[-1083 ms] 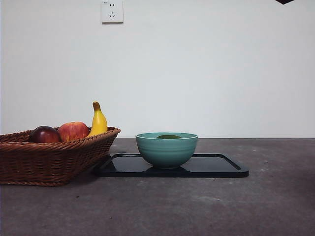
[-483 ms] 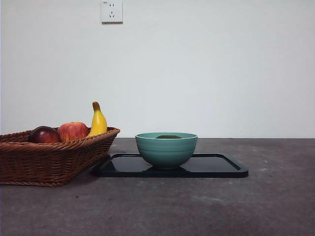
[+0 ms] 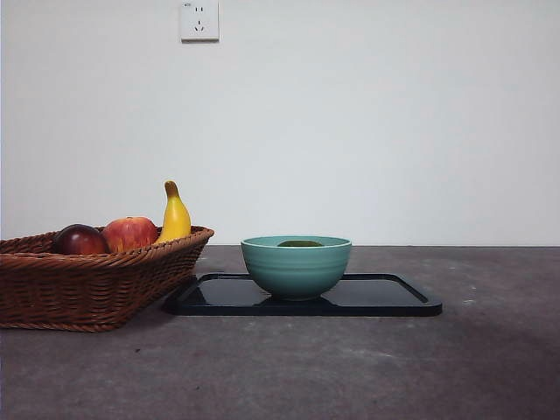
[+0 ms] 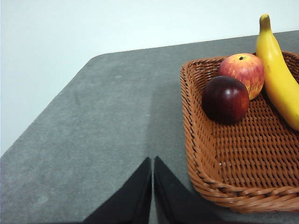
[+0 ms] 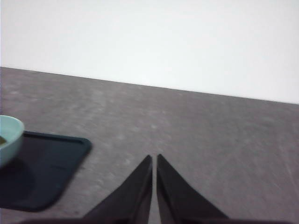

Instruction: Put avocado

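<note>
The avocado [image 3: 300, 243] lies inside the teal bowl [image 3: 296, 266]; only its dull green top shows over the rim. The bowl stands on a black tray [image 3: 385, 296] in the middle of the table. A sliver of the bowl [image 5: 8, 137] and a corner of the tray [image 5: 42, 170] show in the right wrist view. My left gripper [image 4: 153, 161] is shut and empty, over the bare table beside the wicker basket [image 4: 205, 177]. My right gripper [image 5: 154, 158] is shut and empty, over the bare table to the right of the tray. Neither arm shows in the front view.
The wicker basket [image 3: 87, 284] at the left holds a dark red round fruit [image 3: 79, 240], a red-yellow apple [image 3: 129, 233] and a banana [image 3: 175, 214]. It touches the tray's left end. A wall socket [image 3: 199, 19] is on the white wall behind.
The black tip of an arm at the top right corner of the front view one second ago has gone out of view. The bowl, tray and basket have not moved.
</note>
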`<state>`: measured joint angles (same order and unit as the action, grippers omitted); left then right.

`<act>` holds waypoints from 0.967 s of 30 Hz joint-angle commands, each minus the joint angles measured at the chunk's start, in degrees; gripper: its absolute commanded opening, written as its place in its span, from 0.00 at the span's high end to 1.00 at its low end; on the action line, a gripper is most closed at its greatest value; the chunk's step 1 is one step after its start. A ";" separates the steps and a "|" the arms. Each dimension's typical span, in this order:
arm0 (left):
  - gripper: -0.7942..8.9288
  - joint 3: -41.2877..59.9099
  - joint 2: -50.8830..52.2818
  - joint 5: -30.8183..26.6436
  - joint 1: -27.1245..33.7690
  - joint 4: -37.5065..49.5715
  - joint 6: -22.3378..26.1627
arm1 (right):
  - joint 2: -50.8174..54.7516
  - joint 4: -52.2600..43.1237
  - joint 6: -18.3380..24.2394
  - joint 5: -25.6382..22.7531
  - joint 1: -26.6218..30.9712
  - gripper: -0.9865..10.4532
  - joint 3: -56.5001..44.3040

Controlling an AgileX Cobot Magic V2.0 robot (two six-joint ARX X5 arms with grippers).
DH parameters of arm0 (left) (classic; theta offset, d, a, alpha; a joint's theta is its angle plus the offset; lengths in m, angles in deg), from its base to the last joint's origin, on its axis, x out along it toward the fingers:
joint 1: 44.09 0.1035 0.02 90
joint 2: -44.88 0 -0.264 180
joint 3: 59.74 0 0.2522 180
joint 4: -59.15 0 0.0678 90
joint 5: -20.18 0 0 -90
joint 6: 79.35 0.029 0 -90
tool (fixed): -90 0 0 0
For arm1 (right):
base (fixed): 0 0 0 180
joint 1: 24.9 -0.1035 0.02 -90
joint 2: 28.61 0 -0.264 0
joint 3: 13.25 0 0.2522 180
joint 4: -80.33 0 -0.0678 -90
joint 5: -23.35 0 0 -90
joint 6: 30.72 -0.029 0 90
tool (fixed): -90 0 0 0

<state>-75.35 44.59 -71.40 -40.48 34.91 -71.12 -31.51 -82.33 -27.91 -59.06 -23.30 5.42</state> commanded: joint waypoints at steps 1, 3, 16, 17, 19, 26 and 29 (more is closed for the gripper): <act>0.91 1.20 0.11 -0.15 0.13 -0.26 -0.20 | 1.84 -0.94 0.15 -0.57 0.50 0.91 -2.12; 0.91 1.20 0.13 -0.15 0.13 -0.26 -0.20 | 2.73 -0.85 0.15 -0.57 0.70 0.91 -3.48; 0.91 1.20 0.11 -0.15 0.13 -0.26 -0.20 | 2.69 6.21 -1.51 -1.01 1.60 0.91 -4.31; 0.91 1.20 0.11 -0.15 0.13 -0.26 -0.20 | 2.69 5.92 -1.51 -1.03 1.60 0.91 -4.28; 0.91 1.20 0.11 -0.15 0.13 -0.26 -0.20 | 2.69 5.44 -1.51 -1.03 1.60 0.91 -4.28; 0.91 1.20 0.11 -0.15 0.13 -0.26 -0.20 | 2.69 5.46 -1.51 -1.03 1.60 0.91 -4.26; 0.91 1.20 0.11 -0.15 0.13 -0.26 -0.20 | 2.69 5.46 -1.51 -1.03 1.60 0.91 -4.26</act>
<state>-75.35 44.59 -71.40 -40.48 34.91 -71.12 -28.97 -76.56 -28.61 -59.95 -21.83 1.46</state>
